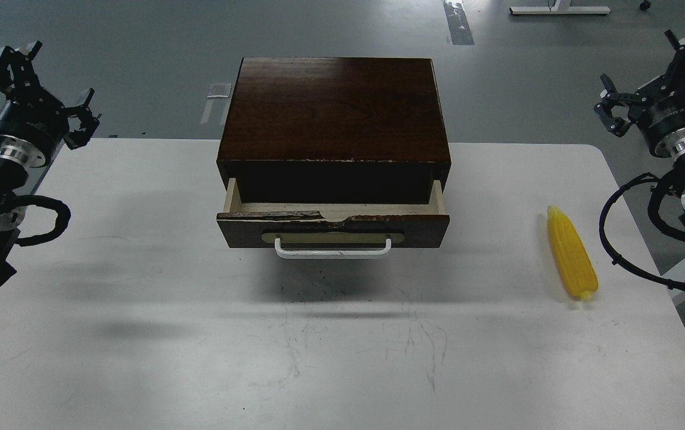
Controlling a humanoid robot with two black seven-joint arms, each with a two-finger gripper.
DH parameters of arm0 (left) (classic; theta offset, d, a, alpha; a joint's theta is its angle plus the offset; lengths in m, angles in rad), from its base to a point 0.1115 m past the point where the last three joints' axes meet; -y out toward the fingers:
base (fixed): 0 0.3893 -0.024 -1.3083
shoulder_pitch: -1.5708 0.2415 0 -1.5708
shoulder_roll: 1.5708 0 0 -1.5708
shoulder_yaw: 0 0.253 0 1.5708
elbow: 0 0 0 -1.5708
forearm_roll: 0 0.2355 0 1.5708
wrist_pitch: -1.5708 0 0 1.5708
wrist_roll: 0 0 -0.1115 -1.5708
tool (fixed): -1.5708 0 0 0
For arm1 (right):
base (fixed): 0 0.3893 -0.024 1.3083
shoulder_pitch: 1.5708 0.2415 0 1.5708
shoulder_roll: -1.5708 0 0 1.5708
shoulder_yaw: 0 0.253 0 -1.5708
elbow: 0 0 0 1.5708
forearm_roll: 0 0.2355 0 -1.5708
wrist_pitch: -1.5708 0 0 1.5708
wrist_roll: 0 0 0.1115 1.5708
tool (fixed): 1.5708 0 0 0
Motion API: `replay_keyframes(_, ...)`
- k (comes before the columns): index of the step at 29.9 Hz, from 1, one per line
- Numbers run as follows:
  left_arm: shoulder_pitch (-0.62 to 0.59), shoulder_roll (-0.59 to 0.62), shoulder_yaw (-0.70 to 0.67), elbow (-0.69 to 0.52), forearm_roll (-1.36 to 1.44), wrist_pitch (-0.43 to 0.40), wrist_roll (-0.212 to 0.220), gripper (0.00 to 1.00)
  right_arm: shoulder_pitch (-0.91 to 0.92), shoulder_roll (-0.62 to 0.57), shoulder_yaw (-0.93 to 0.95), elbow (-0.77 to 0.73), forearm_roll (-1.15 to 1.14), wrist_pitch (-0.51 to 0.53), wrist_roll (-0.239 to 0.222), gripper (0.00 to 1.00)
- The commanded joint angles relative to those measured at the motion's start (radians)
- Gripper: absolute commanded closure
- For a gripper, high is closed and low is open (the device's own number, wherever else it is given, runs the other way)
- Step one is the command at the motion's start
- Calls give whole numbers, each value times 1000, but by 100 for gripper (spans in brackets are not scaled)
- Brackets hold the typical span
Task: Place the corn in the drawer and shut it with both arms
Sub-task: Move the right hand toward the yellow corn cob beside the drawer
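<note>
The yellow corn (pixel 571 260) lies on the white table (pixel 139 310) at the right, pointed end away from me. The drawer (pixel 426 226) of the dark brown cabinet (pixel 333 107) stands pulled out a little, its white bar handle (pixel 333 251) facing me and pale wood showing inside. My left gripper (pixel 43 89) hangs open and empty beyond the table's far left corner, far from the drawer. Beyond the table's far right corner my right gripper (pixel 653 80) is open and empty too, above and behind the corn.
The cabinet sits at the table's far middle. Black cable loops (pixel 629 251) from my right arm hang close to the corn's right side. Grey floor with tape marks (pixel 458 24) lies beyond the table.
</note>
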Motion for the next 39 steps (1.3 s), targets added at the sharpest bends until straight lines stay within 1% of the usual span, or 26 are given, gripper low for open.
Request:
replay_keyframes(1,-1,7,1,-2,-3,0,-7,2,1,1,-1,-1,0,0,-3,0)
replay_keyframes(6,-3,10,-2,-1,-6,0,-2,2,10,-11,-6,1,-5,0,-1,0)
replay_keyframes(9,-4,13,1,1,-3,0,2,2,34,-25,-49,8,-18,0,-1,0)
replay_keyframes(11,-4,14,1,1,1,0,1,2,99,-82,-110,8,-50,0,-1,0)
replay_keyframes(13,-1,34,1,1,1,0,-1,2,178,-163,-225,22,-122,0,-1,0)
replay_keyframes(15,1,41,1,1,-1,0,-5,2,220,-186,-286,28,-159,0,0,0)
replay_keyframes(19,-3,45,1,1,-3,0,-8,2,385,-260,-459,36,-337,0,-3,0)
replay_keyframes(22,-3,45,1,1,-3,0,-8,2,456,-269,-526,42,-431,0,-6,0)
replay_keyframes(23,-4,45,1,1,-1,0,-4,2,494,-272,-568,54,-498,0,-12,0)
replay_keyframes(25,-4,48,3,0,1,0,-1,2,560,-275,-645,100,-653,0,-23,0)
replay_keyframes(28,-3,50,4,1,1,0,-2,2,591,-297,-682,166,-760,0,-29,0)
replay_keyframes(29,-3,51,4,1,1,0,-2,2,604,-318,-698,223,-829,0,-32,0)
replay_keyframes(30,-3,53,4,1,1,0,-2,2,610,-339,-699,285,-901,0,-38,0)
replay_keyframes(31,-3,56,4,1,1,0,-2,2,610,-352,-699,318,-937,0,-44,0)
replay_keyframes(32,-1,63,6,1,1,0,-2,2,610,-372,-701,382,-1012,0,-61,0)
replay_keyframes(33,-1,65,6,1,1,0,-2,2,607,-390,-704,451,-1085,0,-90,0)
replay_keyframes(34,-1,65,6,1,1,0,-2,2,607,-390,-704,452,-1086,0,-90,0)
replay_keyframes(36,-1,74,6,1,1,0,-5,2,584,-436,-710,583,-1196,0,-158,0)
replay_keyframes(39,1,83,6,1,1,0,-8,2,506,-462,-745,698,-1265,0,-202,0)
